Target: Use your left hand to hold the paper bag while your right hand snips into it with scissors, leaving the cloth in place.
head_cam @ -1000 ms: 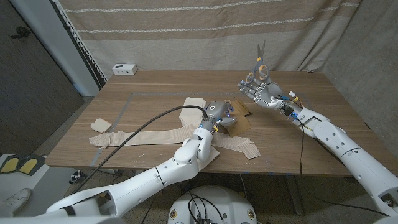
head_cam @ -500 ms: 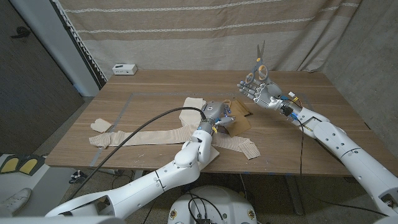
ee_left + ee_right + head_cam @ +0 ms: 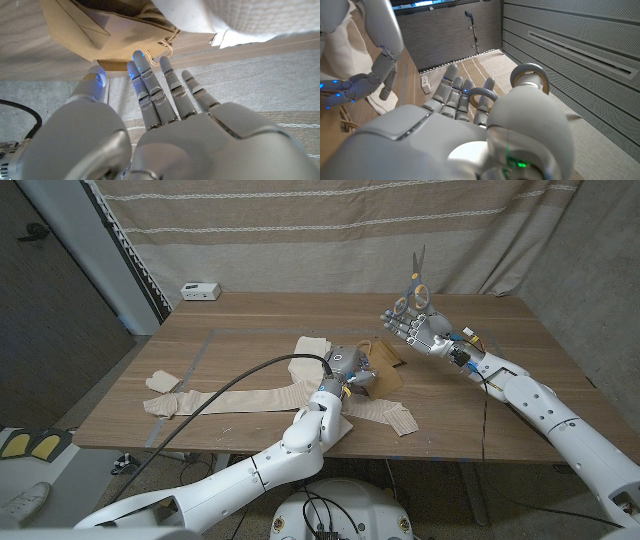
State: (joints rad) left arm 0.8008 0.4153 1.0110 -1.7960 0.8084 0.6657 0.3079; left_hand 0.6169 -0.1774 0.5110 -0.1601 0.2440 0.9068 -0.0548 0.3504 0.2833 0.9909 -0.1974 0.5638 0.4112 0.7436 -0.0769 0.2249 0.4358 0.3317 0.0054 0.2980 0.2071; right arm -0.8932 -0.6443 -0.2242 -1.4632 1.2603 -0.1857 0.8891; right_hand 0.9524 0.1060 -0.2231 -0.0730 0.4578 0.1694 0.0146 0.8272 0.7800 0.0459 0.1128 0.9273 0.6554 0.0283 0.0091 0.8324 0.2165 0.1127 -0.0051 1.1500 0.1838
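The right hand (image 3: pixel 418 328) hangs in the air above the table (image 3: pixel 250 320), to the right of the paper bag (image 3: pixel 384 367) and apart from it. It holds the scissors (image 3: pixel 416 282) by their loops, blades pointing straight up; in the right wrist view the loops (image 3: pixel 530 77) sit against its outstretched fingers.

The left hand (image 3: pixel 354 366) is at the paper bag, its fingers (image 3: pixel 150 85) stretched out and spread in the left wrist view, their tips at the bag's (image 3: pixel 95 30) folded edge and string handle. Whether it actually grips the bag, I cannot tell.

The cloth (image 3: pixel 250 395), a long beige strip, lies on the table from just under the bag out to its left. A small white box (image 3: pixel 200 290) stands far left of the bag.
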